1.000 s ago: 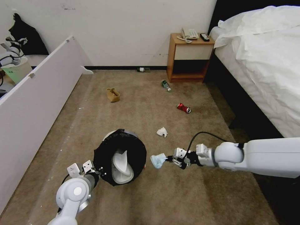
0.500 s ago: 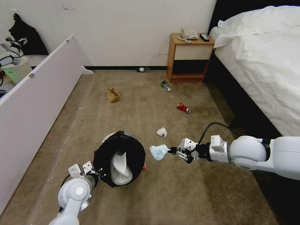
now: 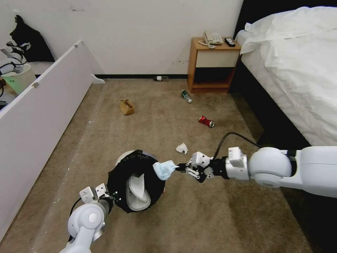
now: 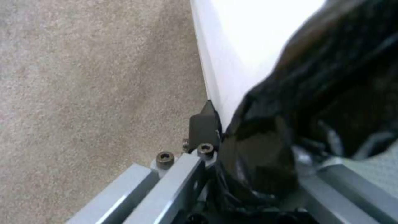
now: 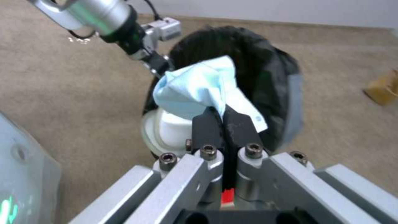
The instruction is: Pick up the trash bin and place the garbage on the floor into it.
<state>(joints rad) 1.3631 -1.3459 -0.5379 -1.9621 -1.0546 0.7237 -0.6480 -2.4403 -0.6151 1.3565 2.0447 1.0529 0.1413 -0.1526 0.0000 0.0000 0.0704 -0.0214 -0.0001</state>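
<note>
My left gripper is shut on the rim of the trash bin, holding it tilted above the floor, mouth toward the right arm. White slippers lie inside. My right gripper is shut on the blue face mask, which hangs at the bin's rim. In the right wrist view the mask is pinched in the gripper in front of the bin's mouth. The left wrist view has the black bag over the white wall. Tissue, red can, bottles and paper bag lie on the carpet.
A wooden nightstand stands at the far wall, with a second bottle beside it. The bed runs along the right. A white panel lines the left side, with a cream bucket behind it.
My right gripper has carried the mask leftward, from beside the bin to its rim. The left arm and the bin have shifted slightly.
</note>
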